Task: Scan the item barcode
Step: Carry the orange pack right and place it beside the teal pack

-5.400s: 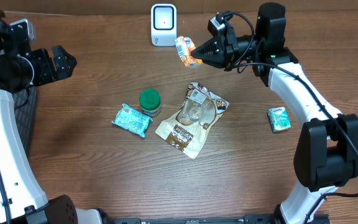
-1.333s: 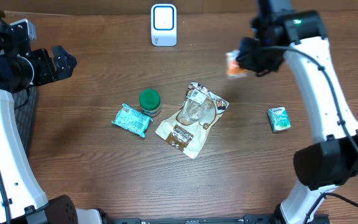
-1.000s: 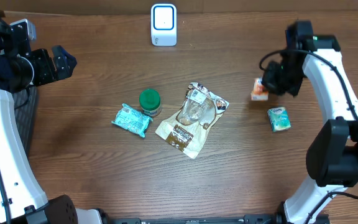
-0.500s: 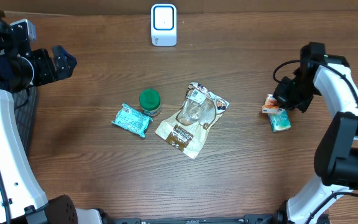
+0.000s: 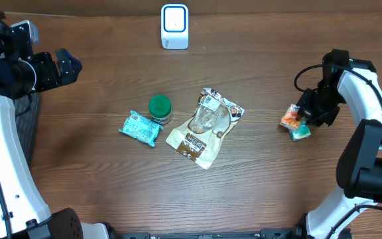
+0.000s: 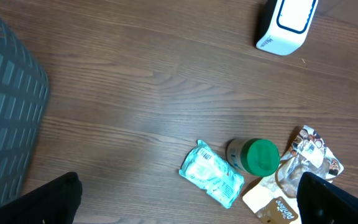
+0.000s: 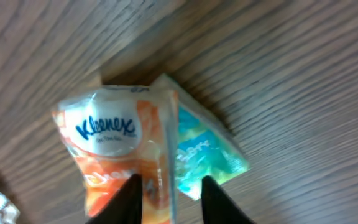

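Observation:
An orange Kleenex pack (image 5: 288,119) (image 7: 114,149) rests on the table at the right, leaning against a green Kleenex pack (image 5: 301,131) (image 7: 205,157). My right gripper (image 5: 305,113) (image 7: 169,202) hangs just over them, its jaws parted a little with the orange pack's sealed edge standing loose between them. No barcode shows on the side facing the cameras. The white scanner (image 5: 174,26) (image 6: 288,22) stands at the table's far edge. Far at the left my left gripper (image 5: 70,66) (image 6: 188,200) is held high and wide open, holding nothing.
Mid-table lie a green-lidded jar (image 5: 160,108) (image 6: 255,157), a teal packet (image 5: 140,128) (image 6: 211,177) and a brown and white pouch (image 5: 205,126) (image 6: 294,180). A dark basket (image 6: 5,118) sits at the left edge under the left arm.
My right arm carried the orange pack from near the scanner down to the table beside the green pack, and its jaws have just parted. The left arm stayed still.

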### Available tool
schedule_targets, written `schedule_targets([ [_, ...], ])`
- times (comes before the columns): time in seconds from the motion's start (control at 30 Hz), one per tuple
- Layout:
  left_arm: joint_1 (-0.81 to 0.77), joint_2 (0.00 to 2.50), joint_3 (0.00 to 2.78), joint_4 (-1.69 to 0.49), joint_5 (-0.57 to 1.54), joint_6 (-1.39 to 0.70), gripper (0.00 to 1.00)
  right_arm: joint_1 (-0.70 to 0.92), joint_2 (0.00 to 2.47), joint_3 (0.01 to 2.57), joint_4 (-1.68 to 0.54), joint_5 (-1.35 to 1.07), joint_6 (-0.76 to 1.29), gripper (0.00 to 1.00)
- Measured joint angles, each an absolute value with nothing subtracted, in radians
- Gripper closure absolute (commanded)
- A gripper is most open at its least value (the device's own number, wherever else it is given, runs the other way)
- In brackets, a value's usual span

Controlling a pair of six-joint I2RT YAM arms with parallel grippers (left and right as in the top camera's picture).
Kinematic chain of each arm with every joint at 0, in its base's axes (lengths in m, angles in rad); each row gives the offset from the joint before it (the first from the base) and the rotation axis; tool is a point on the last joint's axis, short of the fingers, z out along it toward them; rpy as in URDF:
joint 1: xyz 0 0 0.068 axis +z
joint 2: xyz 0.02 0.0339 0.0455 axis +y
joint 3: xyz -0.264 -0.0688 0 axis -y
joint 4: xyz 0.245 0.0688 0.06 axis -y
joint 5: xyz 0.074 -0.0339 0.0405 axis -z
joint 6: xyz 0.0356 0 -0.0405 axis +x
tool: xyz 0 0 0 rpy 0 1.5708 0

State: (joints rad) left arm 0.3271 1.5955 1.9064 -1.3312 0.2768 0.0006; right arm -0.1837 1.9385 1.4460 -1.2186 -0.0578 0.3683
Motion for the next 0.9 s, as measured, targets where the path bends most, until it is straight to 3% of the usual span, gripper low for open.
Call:
schedule_targets([
  [0.1,0.327,1.596,1.906,-1.331,0.277,0.001,0.0,-0.184,1.938,1.446,-1.208,-0.039,0.372,0.56],
  [0.4,0.327,1.596,1.906,-1.331,0.277,0.001,0.0,-0.179,1.938,1.443,-1.217,-0.05,0.384,0.54],
  [0.9,0.327,1.596,1.906,-1.331,0.277,0.001,0.0,-0.15,1.903,1.262,-1.033,-0.087,0.426,0.65],
])
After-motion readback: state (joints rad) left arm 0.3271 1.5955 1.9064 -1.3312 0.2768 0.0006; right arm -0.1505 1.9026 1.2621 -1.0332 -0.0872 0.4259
